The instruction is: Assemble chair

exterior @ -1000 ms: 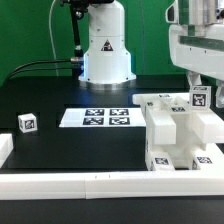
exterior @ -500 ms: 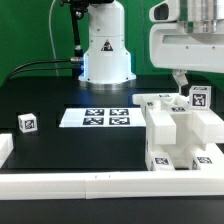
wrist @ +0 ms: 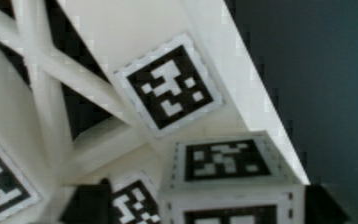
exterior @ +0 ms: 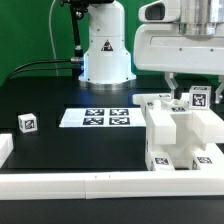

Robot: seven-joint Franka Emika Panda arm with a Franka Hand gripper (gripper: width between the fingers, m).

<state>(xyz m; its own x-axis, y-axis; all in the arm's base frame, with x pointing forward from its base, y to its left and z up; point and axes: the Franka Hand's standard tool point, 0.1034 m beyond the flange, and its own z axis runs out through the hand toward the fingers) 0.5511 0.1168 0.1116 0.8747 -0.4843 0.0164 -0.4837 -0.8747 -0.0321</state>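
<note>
The chair is a blocky white cluster of tagged pieces at the exterior view's right. One more small tagged white block lies alone at the left. My gripper hangs low over the back of the cluster, beside its tagged top piece. In the wrist view my gripper straddles a small white tagged block. One dark finger stands on each side of it. The jaws are open around it. Whether the pads touch it does not show. White slabs with a large tag fill the space behind.
The marker board lies flat mid-table. A long white border rail runs along the front edge. The arm's white base stands at the back, with cables beside it. The table top is black.
The gripper has moved toward the exterior view's left. Its jaws have stayed open. The pieces have not moved.
</note>
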